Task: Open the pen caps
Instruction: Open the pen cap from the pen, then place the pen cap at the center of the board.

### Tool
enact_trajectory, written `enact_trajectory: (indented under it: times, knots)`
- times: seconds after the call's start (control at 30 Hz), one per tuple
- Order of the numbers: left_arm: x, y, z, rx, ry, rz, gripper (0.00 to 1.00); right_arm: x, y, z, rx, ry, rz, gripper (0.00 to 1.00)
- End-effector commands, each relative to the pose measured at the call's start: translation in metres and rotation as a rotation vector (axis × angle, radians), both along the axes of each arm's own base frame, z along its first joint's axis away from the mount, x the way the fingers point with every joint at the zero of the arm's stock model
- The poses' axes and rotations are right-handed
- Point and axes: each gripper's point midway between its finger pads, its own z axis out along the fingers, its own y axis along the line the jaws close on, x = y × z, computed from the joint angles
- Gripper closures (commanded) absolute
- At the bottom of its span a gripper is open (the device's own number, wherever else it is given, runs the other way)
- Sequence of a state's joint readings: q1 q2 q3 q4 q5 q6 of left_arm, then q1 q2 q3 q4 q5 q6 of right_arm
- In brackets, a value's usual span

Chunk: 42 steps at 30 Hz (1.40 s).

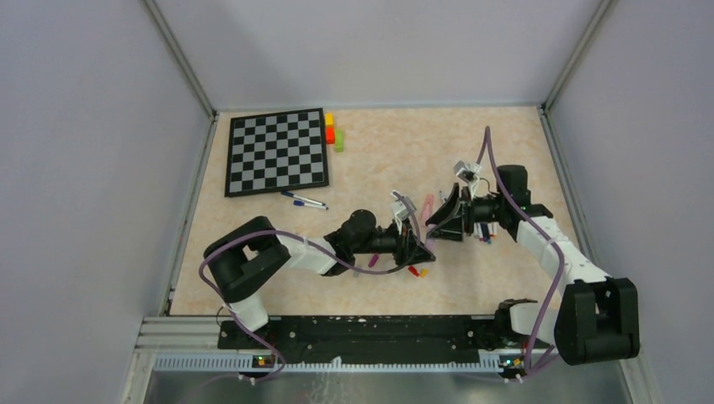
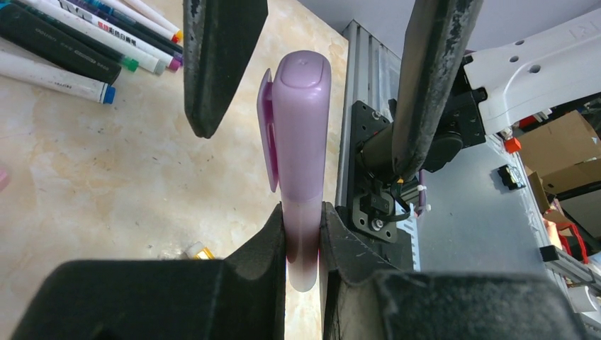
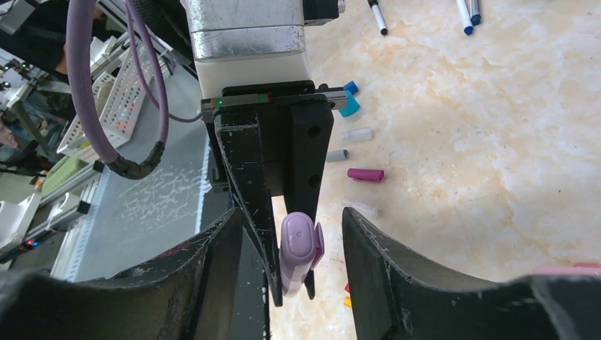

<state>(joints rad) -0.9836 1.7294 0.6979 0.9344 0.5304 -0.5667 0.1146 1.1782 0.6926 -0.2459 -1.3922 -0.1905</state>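
My left gripper is shut on the barrel of a purple-pink highlighter, one of the pens. The capped, clipped end sticks out towards the right arm. My right gripper is open, and its fingers stand on either side of that cap without touching it. From above, the two grippers meet tip to tip at the table's middle. Loose pen caps lie on the table: magenta, blue, grey, red and yellow.
A row of markers lies beside the right arm. Two more pens lie near the chessboard at the back left. Yellow, red and green blocks stand by its right edge. An aluminium rail runs along the near edge.
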Motion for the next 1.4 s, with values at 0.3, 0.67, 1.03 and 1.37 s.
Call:
enact_trajectory:
  times: [0.3, 0.67, 1.03, 1.37]
  knots:
    - [0.000, -0.003, 0.042, -0.103, -0.076, -0.008, 1.00, 0.000, 0.010, -0.003, -0.037, -0.050, 0.050, 0.52]
    - [-0.023, 0.006, 0.013, 0.003, 0.056, -0.107, 1.00, 0.017, 0.000, 0.049, 0.016, -0.175, 0.034, 1.00]
    - [-0.076, 0.052, -0.030, 0.195, 0.253, -0.251, 1.00, 0.080, -0.036, 0.134, 0.105, -0.182, -0.135, 1.00]
    - [-0.044, 0.072, 0.039, 0.056, -0.052, -0.012, 1.00, 0.108, -0.084, -0.018, -0.354, 0.014, -0.437, 1.00]
